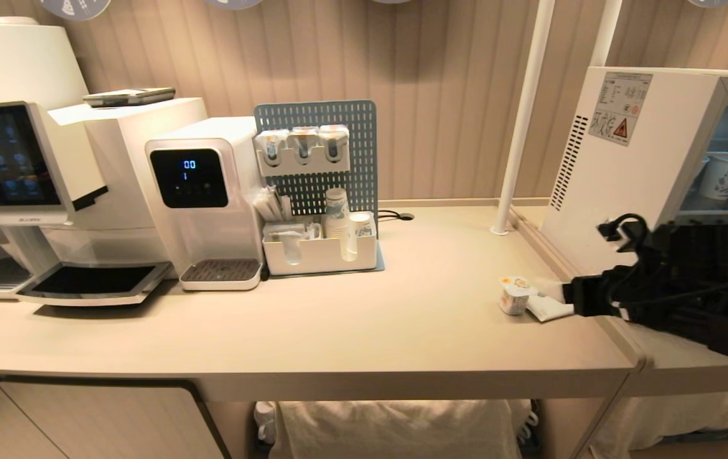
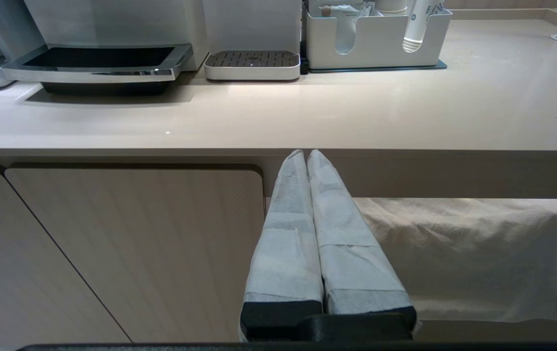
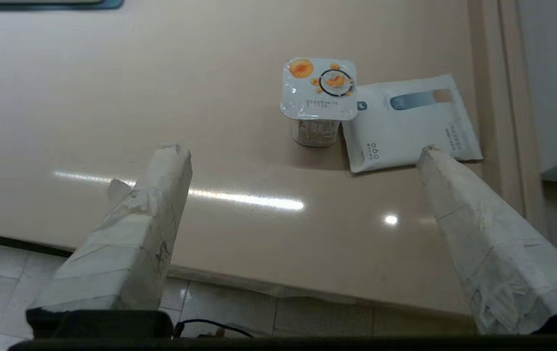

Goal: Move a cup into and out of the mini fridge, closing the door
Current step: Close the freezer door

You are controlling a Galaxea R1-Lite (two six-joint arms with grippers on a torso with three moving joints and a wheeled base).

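the cup (image 3: pixel 319 100) stands upright on the counter (image 1: pixel 338 319), touching a flat white sachet (image 3: pixel 407 122), straight ahead of the right gripper (image 3: pixel 303 151), whose fingers are spread wide and empty; the left gripper (image 2: pixel 306 155), pressed shut below the counter edge, is far off

The head camera is looking forward and down across the table (image 1: pixel 402 319), from well back. The left wrist camera is sitting low before the table's front edge, facing level toward the white organiser tray (image 2: pixel 376 44), which the head view shares. The right wrist camera is looking steeply down, close over the cup (image 3: pixel 318 100), also seen from the head.
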